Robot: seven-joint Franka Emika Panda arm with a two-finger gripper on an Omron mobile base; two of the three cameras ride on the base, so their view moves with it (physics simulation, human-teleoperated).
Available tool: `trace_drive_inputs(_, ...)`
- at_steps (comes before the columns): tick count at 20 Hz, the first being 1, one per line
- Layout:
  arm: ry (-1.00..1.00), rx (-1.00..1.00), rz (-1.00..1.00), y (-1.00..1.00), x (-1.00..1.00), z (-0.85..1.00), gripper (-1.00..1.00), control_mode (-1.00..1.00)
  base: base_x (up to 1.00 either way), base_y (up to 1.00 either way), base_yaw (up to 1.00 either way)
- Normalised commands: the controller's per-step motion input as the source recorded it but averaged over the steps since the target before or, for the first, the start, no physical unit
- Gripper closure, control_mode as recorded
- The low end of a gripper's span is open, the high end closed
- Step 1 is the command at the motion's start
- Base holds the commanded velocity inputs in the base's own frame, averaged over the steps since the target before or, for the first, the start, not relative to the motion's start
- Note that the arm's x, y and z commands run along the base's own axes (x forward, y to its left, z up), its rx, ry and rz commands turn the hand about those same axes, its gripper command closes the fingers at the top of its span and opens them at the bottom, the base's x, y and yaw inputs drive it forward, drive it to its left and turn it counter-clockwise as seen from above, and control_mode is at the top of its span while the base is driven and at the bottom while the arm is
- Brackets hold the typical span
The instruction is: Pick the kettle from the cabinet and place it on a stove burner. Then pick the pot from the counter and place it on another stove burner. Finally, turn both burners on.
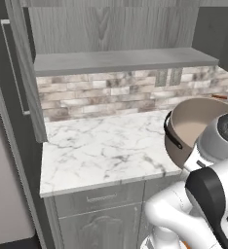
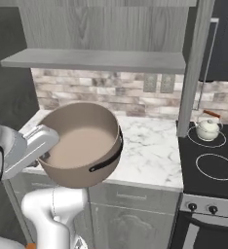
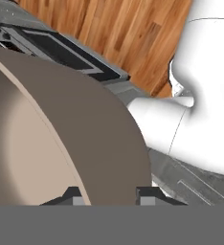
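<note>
Hand view has my hand (image 3: 108, 195) clamped on the pot's (image 3: 61, 139) rim, its 2 fingertips (image 3: 150, 195) astride it, pot lifted, tilted above the table (image 2: 150, 151); kettle (image 2: 207, 128) sits on a burner (image 2: 206, 138).

The pot (image 2: 82, 146) looks matt and smooth, taupe-brown outside and paler within, with a dull black loop handle, while the table (image 1: 101, 146) is polished white marble with grey veins over grey wood-grain drawer fronts. The cabinet (image 1: 111, 26) and its shelf show a flat grey wood grain, the wall behind is rough-looking mottled stone brick, and the floor (image 3: 128, 28) is warm brown wood planks. The cooktop (image 2: 208, 170) is glossy black glass with thin white rings, and the kettle (image 2: 207, 127) on it is shiny cream-white.
</note>
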Motion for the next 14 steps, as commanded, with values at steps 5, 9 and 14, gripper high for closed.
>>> trace_drive_inputs(5, 0.0, 0.0, 0.0, 0.0, 0.0, 0.0, 1.0, 1.0, -0.57, -0.2, -0.07)
trace_drive_inputs(9, 0.0, 0.0, 0.0, 0.0, 0.0, 0.0, 1.0, 1.0, -0.54, -0.19, -0.06)
trace_drive_inputs(14, 0.0, 0.0, 0.0, 0.0, 0.0, 0.0, 1.0, 1.0, -0.51, -0.26, -0.07)
